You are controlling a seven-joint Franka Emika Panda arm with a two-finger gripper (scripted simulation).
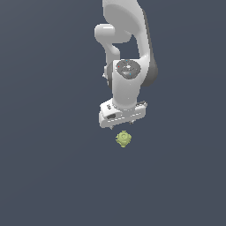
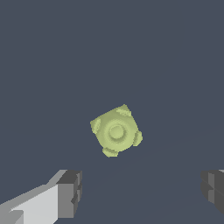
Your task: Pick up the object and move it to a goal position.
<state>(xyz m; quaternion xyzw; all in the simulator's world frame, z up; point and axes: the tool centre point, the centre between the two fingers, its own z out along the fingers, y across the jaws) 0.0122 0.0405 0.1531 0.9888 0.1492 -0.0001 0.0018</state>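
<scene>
My fingers (image 2: 70, 194) stand spread wide with nothing between them; in the wrist view one dark pad shows on each side of a broad gap, far wider than the lump I am after. I judge they are held that far apart so they can drop over it without knocking it. My gripper (image 1: 122, 125) hangs pointing down just above the object (image 1: 124, 139), apart from it. In the wrist view the object (image 2: 116, 131) lies beyond the line between my pads, not yet between them, so I judge I am not quite centred over it. It is a small yellow-green, knobbly, roughly round lump resting on the plain dark floor (image 1: 44, 176). No container shows in either view, and no goal marker that I can make out.
</scene>
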